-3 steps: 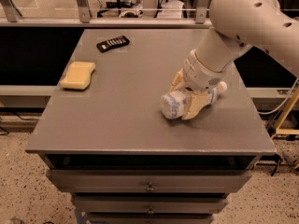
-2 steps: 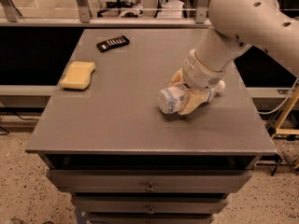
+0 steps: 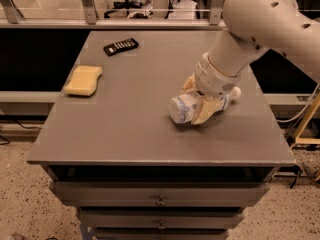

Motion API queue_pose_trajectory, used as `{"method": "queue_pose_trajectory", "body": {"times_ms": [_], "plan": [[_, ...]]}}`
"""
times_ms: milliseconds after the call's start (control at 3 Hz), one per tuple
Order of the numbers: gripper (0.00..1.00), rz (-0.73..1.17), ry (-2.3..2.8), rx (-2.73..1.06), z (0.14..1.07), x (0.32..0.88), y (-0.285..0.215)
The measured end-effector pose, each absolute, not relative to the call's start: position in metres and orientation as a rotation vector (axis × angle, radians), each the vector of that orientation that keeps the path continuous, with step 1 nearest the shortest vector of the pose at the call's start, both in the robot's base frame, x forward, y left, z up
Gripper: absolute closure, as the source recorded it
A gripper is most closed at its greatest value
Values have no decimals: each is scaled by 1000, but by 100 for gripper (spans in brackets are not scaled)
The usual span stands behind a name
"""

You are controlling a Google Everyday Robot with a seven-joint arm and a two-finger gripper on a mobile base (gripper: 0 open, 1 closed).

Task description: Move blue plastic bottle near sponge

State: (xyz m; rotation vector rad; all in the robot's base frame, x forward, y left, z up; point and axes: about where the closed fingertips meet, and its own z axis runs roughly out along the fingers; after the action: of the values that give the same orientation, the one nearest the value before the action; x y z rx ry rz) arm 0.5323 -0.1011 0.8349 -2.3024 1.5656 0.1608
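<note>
The blue plastic bottle (image 3: 184, 108) lies on its side at the right middle of the grey table (image 3: 140, 129), its base toward me and its white cap (image 3: 235, 93) pointing right. My gripper (image 3: 199, 100) comes down from the upper right and its tan fingers (image 3: 206, 111) are closed around the bottle's middle. The pale yellow sponge (image 3: 83, 80) lies flat near the table's left edge, far to the left of the bottle and gripper.
A flat black remote (image 3: 120, 46) lies at the back left of the table. My large white arm (image 3: 260, 24) fills the upper right. Drawers (image 3: 160, 200) sit under the tabletop. A glass railing (image 3: 150, 4) runs behind the table.
The gripper and the bottle in it have barely moved. The sponge and remote have not moved.
</note>
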Motion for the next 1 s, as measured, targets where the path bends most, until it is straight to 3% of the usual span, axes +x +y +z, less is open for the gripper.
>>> {"method": "queue_pose_trajectory", "body": {"times_ms": [333,1000], "plan": [[100,161,1466,-2304,838,538,-92],[100,-12,994,-2227,894,583,-40]]}}
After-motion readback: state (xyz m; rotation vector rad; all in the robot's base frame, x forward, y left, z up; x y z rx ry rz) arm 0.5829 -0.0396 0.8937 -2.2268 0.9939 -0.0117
